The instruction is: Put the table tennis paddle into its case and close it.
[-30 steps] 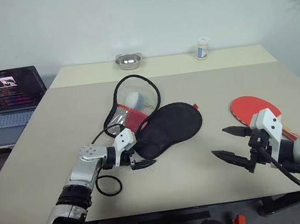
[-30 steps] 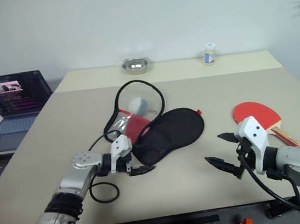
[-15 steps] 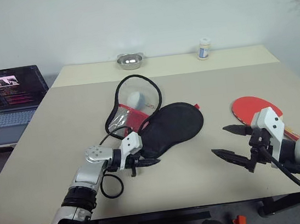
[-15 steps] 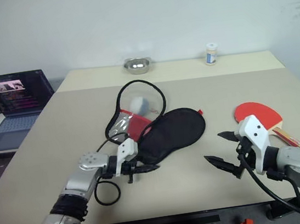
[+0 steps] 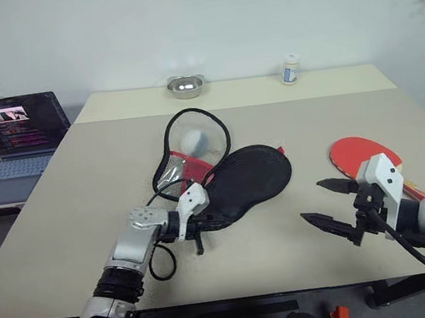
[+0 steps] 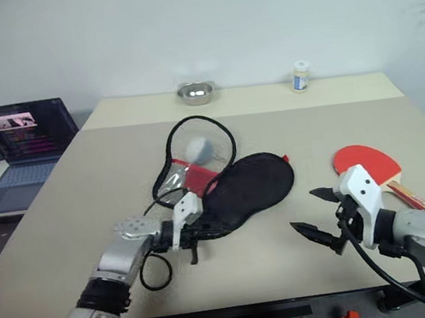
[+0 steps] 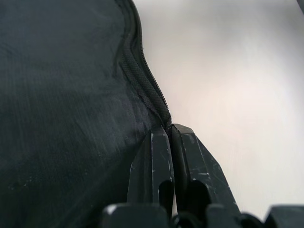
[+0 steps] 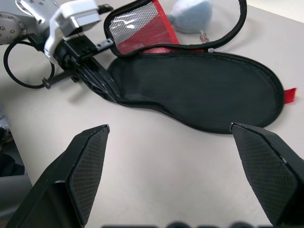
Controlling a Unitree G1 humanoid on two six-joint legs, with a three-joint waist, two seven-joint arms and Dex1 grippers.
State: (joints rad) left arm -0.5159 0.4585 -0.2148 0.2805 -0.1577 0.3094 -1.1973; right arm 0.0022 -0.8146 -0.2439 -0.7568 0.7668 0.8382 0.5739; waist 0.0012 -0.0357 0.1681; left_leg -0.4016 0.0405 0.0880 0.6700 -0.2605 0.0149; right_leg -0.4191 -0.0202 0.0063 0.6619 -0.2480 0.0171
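The case (image 5: pixel 254 177) lies open in the middle of the table, its black half towards me and its red mesh half (image 5: pixel 178 166) behind. My left gripper (image 5: pixel 211 222) is shut on the case's narrow end. In the left wrist view the fingertips (image 7: pixel 161 135) pinch the zip edge of the case (image 7: pixel 61 118). The table tennis paddle (image 5: pixel 353 153) lies red face up at the right. Just in front of it my right gripper (image 5: pixel 312 201) hovers open with nothing in it, pointing towards the case (image 8: pixel 199 95).
A pale ball (image 5: pixel 194 139) sits inside the case's clear looped flap. A black cable loop (image 5: pixel 160 261) hangs by my left wrist. At the far edge stand a metal bowl (image 5: pixel 185 86) and a small bottle (image 5: pixel 288 69). A laptop (image 5: pixel 12 126) is on a side table at the left.
My left gripper has moved right to the case's narrow end and shut on its zip edge. The black half has shifted slightly. The right arm has stayed still.
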